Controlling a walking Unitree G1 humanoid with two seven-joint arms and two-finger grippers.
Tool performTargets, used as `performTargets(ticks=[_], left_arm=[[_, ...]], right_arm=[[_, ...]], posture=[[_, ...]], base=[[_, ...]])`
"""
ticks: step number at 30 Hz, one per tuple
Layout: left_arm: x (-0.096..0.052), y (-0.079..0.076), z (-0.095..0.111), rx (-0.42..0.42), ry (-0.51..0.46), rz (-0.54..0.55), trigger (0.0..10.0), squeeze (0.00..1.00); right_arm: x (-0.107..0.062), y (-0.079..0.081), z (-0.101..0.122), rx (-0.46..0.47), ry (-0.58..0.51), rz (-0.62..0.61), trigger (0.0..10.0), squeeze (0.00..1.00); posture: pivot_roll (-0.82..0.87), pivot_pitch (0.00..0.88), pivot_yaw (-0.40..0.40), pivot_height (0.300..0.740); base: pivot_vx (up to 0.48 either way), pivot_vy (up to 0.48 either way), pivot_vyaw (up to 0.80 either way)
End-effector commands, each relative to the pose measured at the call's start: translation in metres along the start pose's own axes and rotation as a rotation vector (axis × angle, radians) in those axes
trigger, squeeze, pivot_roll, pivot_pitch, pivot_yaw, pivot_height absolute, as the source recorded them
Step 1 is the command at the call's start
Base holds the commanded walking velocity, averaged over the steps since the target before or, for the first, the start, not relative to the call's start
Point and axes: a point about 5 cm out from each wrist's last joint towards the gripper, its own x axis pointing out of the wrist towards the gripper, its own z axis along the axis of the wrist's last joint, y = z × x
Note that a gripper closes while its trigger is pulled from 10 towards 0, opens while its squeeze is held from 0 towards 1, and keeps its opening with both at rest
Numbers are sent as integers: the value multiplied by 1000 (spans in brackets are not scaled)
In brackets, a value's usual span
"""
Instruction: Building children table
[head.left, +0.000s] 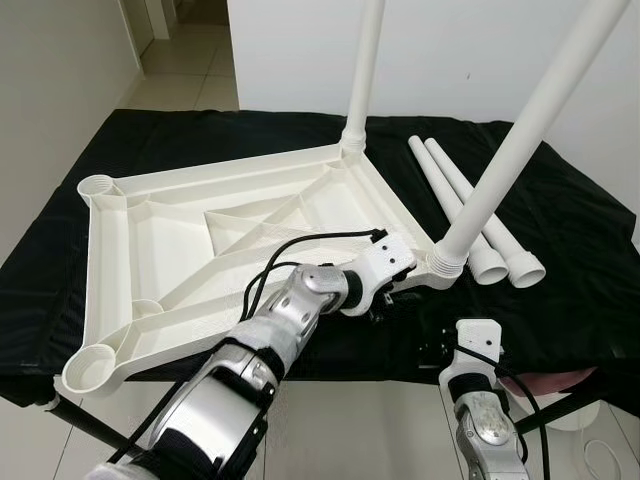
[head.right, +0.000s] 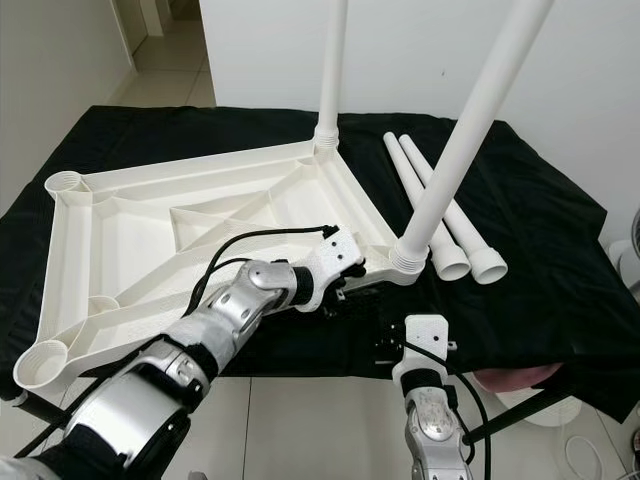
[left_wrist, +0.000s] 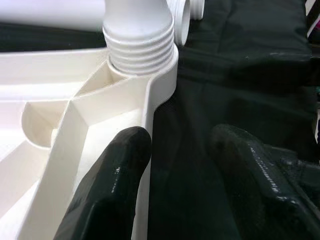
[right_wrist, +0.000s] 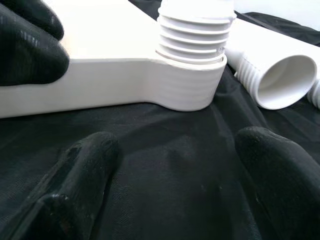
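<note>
White tabletop (head.left: 200, 240) is not yet held by the left gripper (left_wrist: 175, 165), fingers spread astride its rim. At five o'clock, the right gripper (right_wrist: 175, 175) waits open, ready for the leg (head.left: 520, 140).

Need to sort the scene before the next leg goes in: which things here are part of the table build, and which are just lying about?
Job:
upturned tabletop
two fitted legs
two loose legs
left gripper at the tabletop's rim
right gripper

Lying about:
black cloth
white cable on the floor
</note>
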Motion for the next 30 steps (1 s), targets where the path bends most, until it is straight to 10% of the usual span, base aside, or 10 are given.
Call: performTargets(ticks=[1, 30], left_arm=[[-1, 10, -6, -9, 39, 199, 10000, 0], [0, 20, -30, -56, 180, 346, 10000, 0]], right_arm=[[-1, -1, -3, -4, 10, -9, 10000, 0], [-3, -2, -4, -8, 11, -31, 10000, 0]], posture=[[-105, 0, 1, 740], [-134, 0, 23, 740]], base=[[0, 0, 0], [0, 0, 0]])
